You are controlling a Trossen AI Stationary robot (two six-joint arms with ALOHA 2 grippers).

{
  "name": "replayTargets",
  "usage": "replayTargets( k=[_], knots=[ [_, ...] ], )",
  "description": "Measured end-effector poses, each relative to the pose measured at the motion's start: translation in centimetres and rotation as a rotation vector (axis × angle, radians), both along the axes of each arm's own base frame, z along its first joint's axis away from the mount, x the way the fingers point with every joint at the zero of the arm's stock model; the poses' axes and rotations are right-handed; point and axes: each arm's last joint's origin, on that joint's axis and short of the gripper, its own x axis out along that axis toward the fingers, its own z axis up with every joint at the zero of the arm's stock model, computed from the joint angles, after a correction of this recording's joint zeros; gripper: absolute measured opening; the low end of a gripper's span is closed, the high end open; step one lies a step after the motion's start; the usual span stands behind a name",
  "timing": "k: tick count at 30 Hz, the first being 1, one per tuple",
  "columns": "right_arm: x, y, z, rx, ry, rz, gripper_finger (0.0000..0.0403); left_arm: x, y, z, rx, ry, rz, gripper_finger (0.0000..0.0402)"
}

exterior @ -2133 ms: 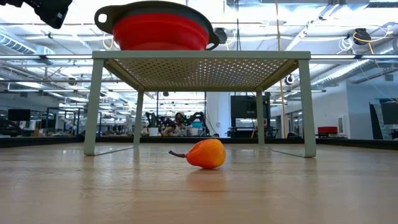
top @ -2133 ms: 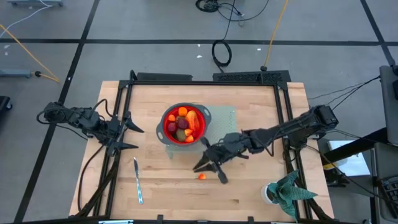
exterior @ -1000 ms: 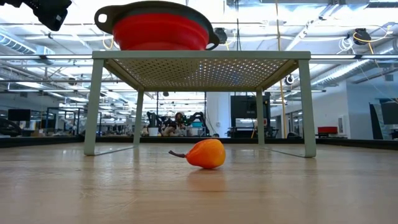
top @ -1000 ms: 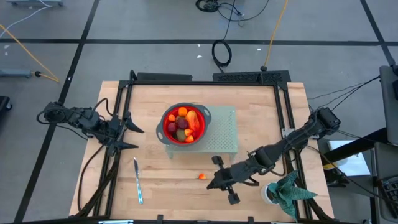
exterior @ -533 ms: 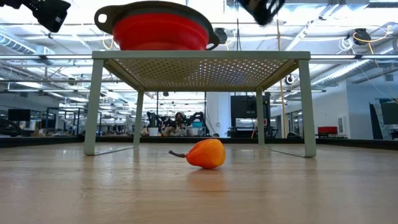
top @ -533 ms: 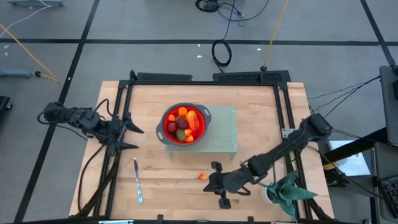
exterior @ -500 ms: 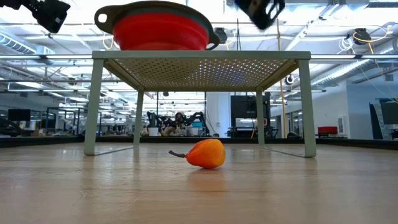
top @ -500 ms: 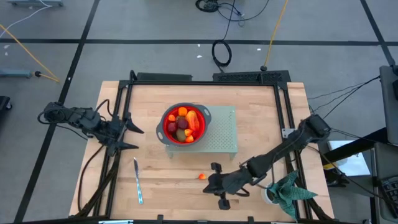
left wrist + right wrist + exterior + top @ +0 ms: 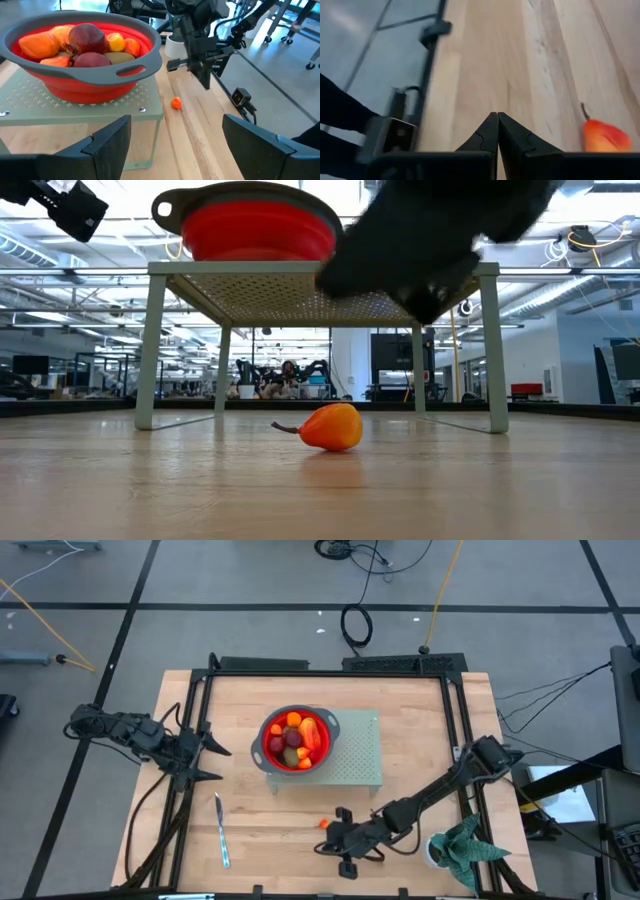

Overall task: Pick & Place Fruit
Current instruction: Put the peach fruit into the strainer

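High view: wooden counter (image 9: 420, 720) framed by dark rails; red bowl (image 9: 297, 739) of fruit (image 9: 293, 736) at the left end of a pale green perforated stand (image 9: 360, 755); small orange fruit (image 9: 325, 824) loose on bare wood toward the front edge, just beside the clenched, empty right end effector (image 9: 335, 838); left end effector (image 9: 212, 762) spread wide, empty, near the left rail, well apart from the bowl; knife (image 9: 220, 830) front-left; potted plant (image 9: 458, 850) at the front-right corner. Low view: orange fruit's stem and open space beneath the stand.
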Motion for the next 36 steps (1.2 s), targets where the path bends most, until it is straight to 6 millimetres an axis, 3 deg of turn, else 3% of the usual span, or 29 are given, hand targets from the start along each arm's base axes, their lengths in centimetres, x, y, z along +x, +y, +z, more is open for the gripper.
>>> replayTargets(
  k=[10, 25, 36],
  knots=[
    [1.4, -2.5, -0.7, -0.037, 0.013, -0.048, 0.0009, 0.0, 0.0, 0.0, 0.002, -0.001, -0.001, 0.0308],
    [1.6, -3.5, -1.0, -0.041, 0.057, -0.056, 0.0131, 0.0, 0.0, 0.0, 0.003, -0.002, -0.001, 0.0308],
    [1.4, -3.9, -1.4, -0.068, 0.100, -0.102, 0.0168, 0.0, 0.0, 0.0, 0.005, -0.002, -0.002, 0.0308]
  ],
)
